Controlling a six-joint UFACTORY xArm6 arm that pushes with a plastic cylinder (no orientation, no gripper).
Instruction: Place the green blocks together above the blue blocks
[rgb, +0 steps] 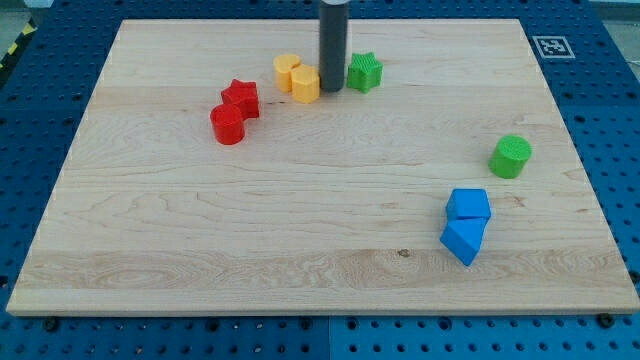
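Surroundings: blue perforated panel all round, with a pale wooden desk (300, 230) laid on it and a black-and-white marker tag (552, 46) at the desk's top right corner.
Containers: none in view; every block lies loose on the bare wood, so nothing holds anything.
Nearest, view's bottom right: two blue blocks, a wedge-like blue block (462, 240) touching a blue cube-like block (469, 204) just above it. They serve as the landmark the greens must end up above.
Green cylinder (511, 156): up and to the right of the blue pair, near it but apart. I judge it already roughly in the target zone.
Middle left: red cylinder (228, 125) touching a red star (241, 97); no part in the task.
Far, top centre: two yellow blocks (297, 78) pressed together, shapes hard to make out.
Green star (364, 72): far from the blues and well apart from the green cylinder, so this is the one needing the long push.
Tool: a plain rod with nothing to open or close and nothing held. My tip (331, 92) sits between the yellow pair and the green star, just beside the star's left edge, likely placed to shove it toward the view's right and down.
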